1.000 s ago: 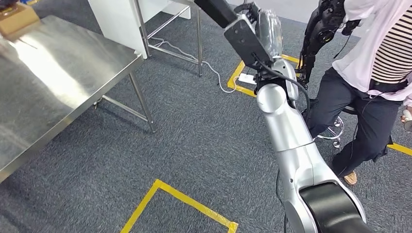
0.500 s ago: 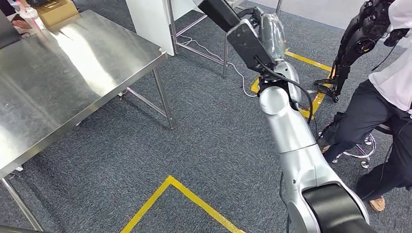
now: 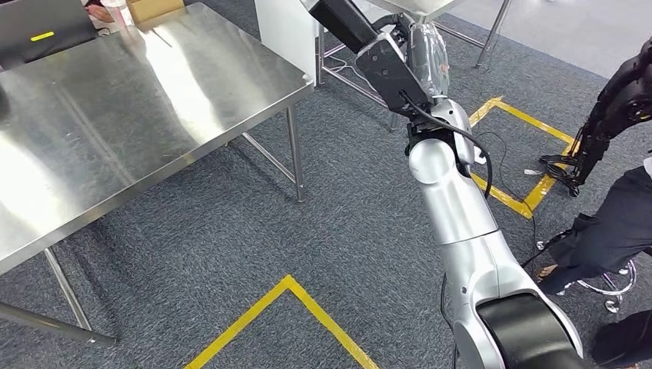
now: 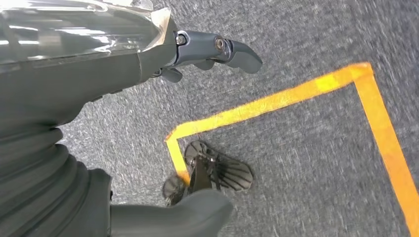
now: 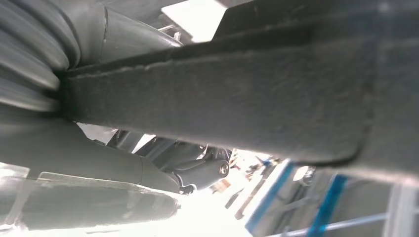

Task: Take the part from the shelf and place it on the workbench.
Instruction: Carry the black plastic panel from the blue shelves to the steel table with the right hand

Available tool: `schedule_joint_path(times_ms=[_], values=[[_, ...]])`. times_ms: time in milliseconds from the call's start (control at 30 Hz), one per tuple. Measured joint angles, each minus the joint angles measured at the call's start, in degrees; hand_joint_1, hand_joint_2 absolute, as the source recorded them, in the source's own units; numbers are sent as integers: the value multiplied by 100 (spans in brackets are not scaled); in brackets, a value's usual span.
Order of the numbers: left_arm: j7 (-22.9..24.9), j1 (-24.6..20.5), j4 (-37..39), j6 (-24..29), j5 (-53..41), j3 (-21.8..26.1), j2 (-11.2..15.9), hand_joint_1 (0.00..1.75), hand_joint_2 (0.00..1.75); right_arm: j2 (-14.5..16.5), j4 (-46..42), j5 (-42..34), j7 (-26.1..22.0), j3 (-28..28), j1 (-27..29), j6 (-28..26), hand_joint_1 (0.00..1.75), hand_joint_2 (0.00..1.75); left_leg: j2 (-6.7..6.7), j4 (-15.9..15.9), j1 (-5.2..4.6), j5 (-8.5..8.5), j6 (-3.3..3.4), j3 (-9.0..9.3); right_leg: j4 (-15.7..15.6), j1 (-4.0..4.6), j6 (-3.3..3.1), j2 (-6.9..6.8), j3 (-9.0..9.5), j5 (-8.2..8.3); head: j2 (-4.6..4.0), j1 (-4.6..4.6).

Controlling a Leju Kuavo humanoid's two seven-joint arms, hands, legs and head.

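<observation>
Part (image 3: 350, 23): flat black slab, held aloft.
Raised at an angle beyond the steel bench (image 3: 154, 100), over carpet.

The head view is bright and evenly lit. The steel workbench (image 3: 154, 100) shows broad white glare streaks toward its far edge, and soft shadows lie on the carpet (image 3: 254, 231) under it. In the left wrist view the yellow floor tape (image 4: 276, 101) is slightly blurred. The right wrist view is dark up close, out of focus, with an overexposed white background.
</observation>
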Motion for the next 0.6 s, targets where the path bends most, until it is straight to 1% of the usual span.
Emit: schedule_joint_path(times_ms=[33,67,100,133,167,200,233,267,300,333,367,400,433,467,500,533,567,600], values=[[0,-9,0,-1,-9,0,-5,0,175,-20,1,1,-2,2,-2,0,175,175,-65,-8,1,5,10,8,364,-16,-17,135,-165,-141,0,13],[1,-18,-1,-2,-19,-1,-4,0,175,-40,3,1,-1,2,6,2,175,175,-142,-6,6,6,15,9,758,-27,-22,202,-369,-275,1,23],[1,-20,0,-3,-28,-1,-5,0,175,-61,6,2,2,2,24,6,175,175,-227,-4,8,5,15,10,1056,-38,-8,227,-539,-353,1,35],[1,-15,1,-4,-39,-2,-8,0,175,-83,9,9,9,2,40,10,175,175,-315,-1,9,3,14,10,1168,-50,26,239,-627,-348,1,38],[1,-9,1,-3,-54,-2,-9,0,175,-98,11,20,16,2,51,14,175,175,-400,7,13,-1,8,13,1035,-64,78,252,-598,-249,1,41],[1,-3,2,-1,-68,-2,-10,0,175,-110,12,34,24,2,53,16,175,175,-482,23,20,-9,-5,15,694,-88,137,289,-465,-77,1,43],[1,-1,1,1,-79,-2,-9,0,175,-121,12,47,28,2,50,19,175,175,-555,48,27,-26,-30,9,264,-124,194,380,-290,105,1,47],[1,-3,1,4,-85,-1,-4,0,175,-126,15,57,28,4,42,25,175,175,-621,83,27,-48,-64,-9,-93,-146,220,465,-125,248,1,53],[1,-4,0,9,-87,-1,2,0,175,-127,18,63,28,9,35,32,175,175,-674,111,26,-64,-100,-33,-318,-157,216,528,-19,336,1,53],[1,-1,0,13,-87,0,7,0,175,-123,22,68,27,15,29,38,175,175,-721,126,27,-72,-134,-57,-404,-150,184,554,23,364,1,50],[2,6,1,17,-87,0,9,0,175,-117,29,72,26,20,25,43,175,175,-762,127,30,-69,-162,-76,-400,-125,137,515,33,369,1,46],[2,17,1,21,-87,-1,11,0,175,-103,33,75,25,23,20,44,175,175,-781,128,43,-68,-184,-90,-401,-130,94,463,31,377,1,41],[1,27,2,23,-87,-1,8,0,175,-84,37,79,24,24,11,44,175,175,-710,161,43,-89,-208,-110,-407,-135,60,420,35,381,1,33],[-1,30,3,27,-87,-2,9,0,175,-66,41,80,20,25,-3,43,175,175,-572,274,38,-160,-233,-167,-414,-142,23,376,41,383,1,11],[-3,23,3,31,-86,-2,13,0,175,-49,44,82,15,25,-19,43,175,175,-402,500,35,-285,-258,-276,-421,-149,-9,328,49,381,1,-14],[-5,14,4,34,-86,-2,14,0,175,-42,51,83,10,26,-30,43,175,175,-229,832,31,-452,-279,-441,-421,-131,-34,280,54,371,1,-38],[-7,3,4,37,-85,-2,18,0,175,-41,62,86,4,26,-37,41,175,175,-133,1222,38,-624,-296,-642,-420,-115,-58,221,57,361,1,-57],[-8,0,4,37,-85,-2,16,0,175,-42,79,94,-1,26,-37,40,175,175,-92,1557,44,-740,-305,-821,-419,-101,-71,159,60,352,1,-58]])
